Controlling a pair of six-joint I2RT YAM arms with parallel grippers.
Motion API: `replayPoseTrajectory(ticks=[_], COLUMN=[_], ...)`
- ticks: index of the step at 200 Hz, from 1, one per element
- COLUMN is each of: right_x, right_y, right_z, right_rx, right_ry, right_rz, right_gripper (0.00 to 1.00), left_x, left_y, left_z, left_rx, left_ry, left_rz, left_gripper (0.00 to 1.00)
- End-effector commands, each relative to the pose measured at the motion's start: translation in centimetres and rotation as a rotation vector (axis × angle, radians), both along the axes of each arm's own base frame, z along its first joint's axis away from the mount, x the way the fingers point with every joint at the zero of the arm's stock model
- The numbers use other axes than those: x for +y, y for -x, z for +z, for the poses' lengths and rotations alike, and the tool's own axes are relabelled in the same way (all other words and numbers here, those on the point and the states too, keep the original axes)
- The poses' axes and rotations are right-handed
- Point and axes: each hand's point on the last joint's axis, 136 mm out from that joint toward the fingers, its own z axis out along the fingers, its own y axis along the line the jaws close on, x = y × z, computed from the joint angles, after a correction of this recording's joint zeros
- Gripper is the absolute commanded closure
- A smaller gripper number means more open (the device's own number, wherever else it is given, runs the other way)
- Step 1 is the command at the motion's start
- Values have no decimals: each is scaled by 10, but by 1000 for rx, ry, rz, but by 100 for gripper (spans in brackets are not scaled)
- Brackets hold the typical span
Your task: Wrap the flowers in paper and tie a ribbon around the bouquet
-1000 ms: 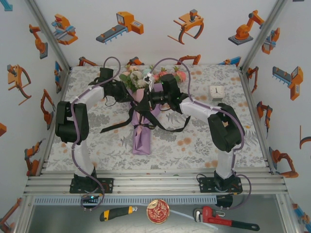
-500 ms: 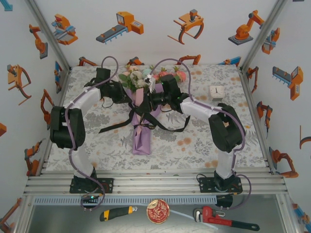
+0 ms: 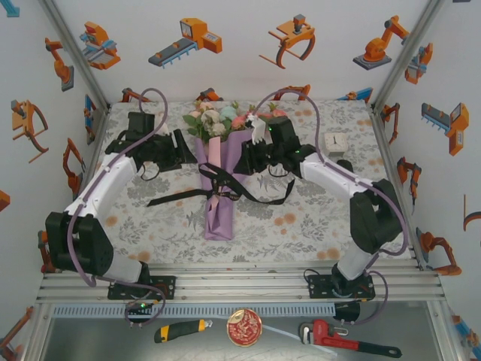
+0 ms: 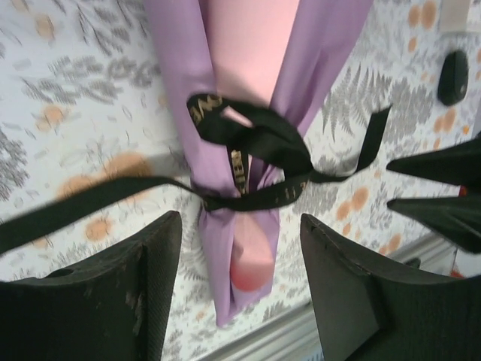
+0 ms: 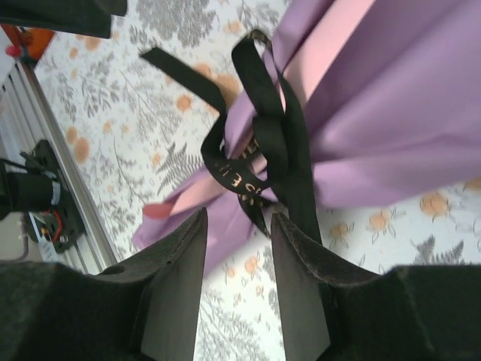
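Note:
The bouquet lies along the middle of the table, with the flowers (image 3: 224, 120) at the far end. The lilac paper (image 3: 219, 210) wraps them in a cone and shows its pink reverse (image 4: 252, 45). A black ribbon (image 3: 222, 185) is knotted round the cone, and its tails trail left and right over the cloth. The knot (image 4: 255, 150) lies just beyond my left gripper (image 4: 240, 226), which is open and holds nothing. My right gripper (image 5: 237, 222) is open too, with the ribbon knot (image 5: 259, 162) just past its tips. From above, the left gripper (image 3: 188, 150) and right gripper (image 3: 242, 162) flank the cone.
A small white box (image 3: 334, 143) stands at the back right of the table. On the front ledge below the arm bases lie a utility knife (image 3: 180, 329), a round red tin (image 3: 244, 326) and a red pipe wrench (image 3: 346, 338). Frame posts and walls bound the table.
Both grippers have opened and let go of the ribbon. The left arm has swung out to the left and the right arm has drawn back to the right. The knotted bouquet stays put.

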Motion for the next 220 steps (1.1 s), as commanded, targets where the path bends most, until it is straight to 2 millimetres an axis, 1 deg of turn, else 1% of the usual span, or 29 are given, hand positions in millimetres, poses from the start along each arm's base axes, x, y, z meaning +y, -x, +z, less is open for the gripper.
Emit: replayPoseTrajectory(ticks=[1, 14, 26, 49, 57, 68, 80, 90, 103, 126, 152, 166, 179, 198, 207, 215, 220], right_x=[-3, -2, -2, 3, 7, 12, 19, 26, 34, 41, 44, 46, 47, 46, 45, 44, 44], right_y=[27, 42, 48, 52, 53, 54, 53, 53, 54, 52, 49, 49, 49, 52, 53, 54, 54], right_z=[-29, -40, -51, -61, -64, -67, -72, -73, -76, -85, -95, -99, -102, -106, -108, -109, -108], right_rx=[17, -30, -76, -133, -145, -162, -184, -189, -178, -154, -144, -137, -122, -108, -102, -98, -96], right_ry=[83, 140, 197, 238, 239, 235, 219, 193, 175, 160, 147, 144, 141, 132, 133, 130, 126], right_rz=[119, 231, 303, 402, 429, 445, 452, 462, 467, 461, 453, 457, 458, 464, 462, 460, 455], right_gripper=[60, 60, 60, 60, 60, 60, 59, 58, 56, 56, 56, 56, 57, 60, 63, 67, 71], left_x=[-17, -28, -45, -81, -91, -101, -105, -107, -112, -124, -124, -121, -118, -118, -117, -116, -115], left_y=[33, 35, 34, 30, 29, 25, 20, 16, 15, 24, 33, 35, 36, 37, 37, 37, 37], left_z=[-20, -26, -28, -30, -30, -35, -44, -53, -58, -61, -75, -83, -91, -96, -99, -101, -102], left_rx=[86, 107, 120, 112, 108, 118, 132, 152, 169, 208, 258, 274, 289, 304, 311, 320, 321], left_ry=[14, 19, 40, 31, 31, 34, 34, 37, 64, 124, 134, 118, 98, 96, 89, 81, 76], left_rz=[-127, -160, -204, -310, -334, -351, -343, -339, -353, -403, -420, -414, -404, -402, -399, -396, -394], left_gripper=[35, 31, 27, 25, 25, 25, 25, 26, 26, 29, 33, 37, 43, 59, 67, 73, 77])
